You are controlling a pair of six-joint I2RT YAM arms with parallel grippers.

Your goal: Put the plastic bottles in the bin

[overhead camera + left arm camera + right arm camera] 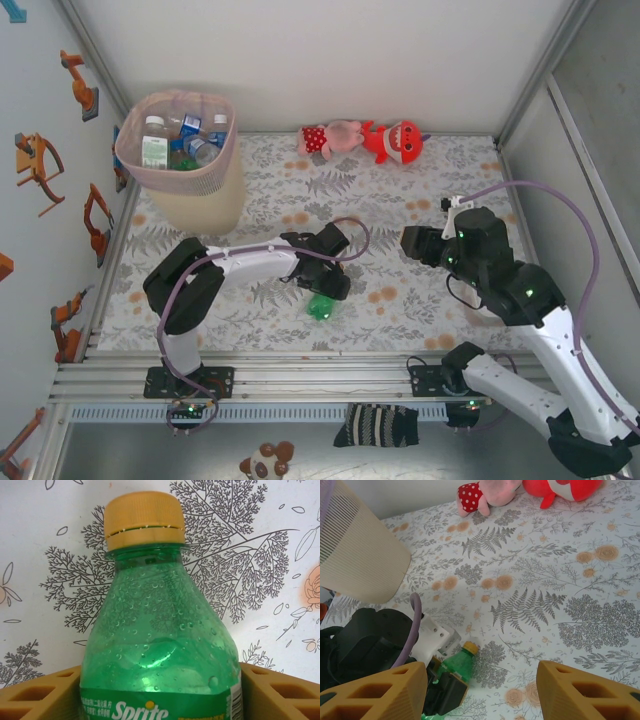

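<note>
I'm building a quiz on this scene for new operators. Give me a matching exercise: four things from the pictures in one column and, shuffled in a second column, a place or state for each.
1. green Sprite bottle
2. bin
3. plush toys
4. right gripper

A. by the back wall
B. open, nothing between its fingers
C. between the fingers of the left gripper
D. far left corner, with bottles inside

Pairs: 1-C, 2-D, 3-A, 4-B
</note>
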